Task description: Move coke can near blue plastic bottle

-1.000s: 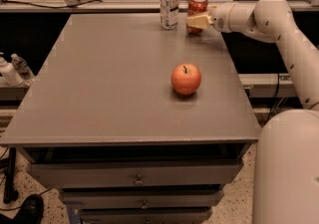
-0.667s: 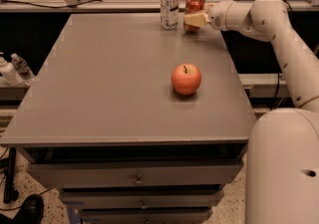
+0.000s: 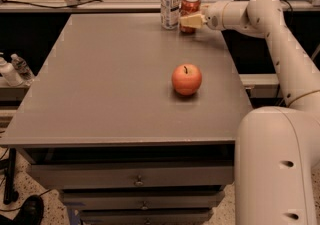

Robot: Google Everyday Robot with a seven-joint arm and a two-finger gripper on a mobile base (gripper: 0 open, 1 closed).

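Camera view: gripper at the table's far edge, about 1 o'clock from its centre, jaws clasped on the lower body of the can, reaching in from 3 o'clock. Since a second ago, can and gripper have shifted toward 9 o'clock. The can now stands just beside the bottle, which is at its 9 o'clock, with a narrow gap between them. Judgement: placement looks nearly met; release is outstanding. Apple lies well apart at 6 o'clock. Writing: the can's white script and the bottle label's dark print cannot be read.
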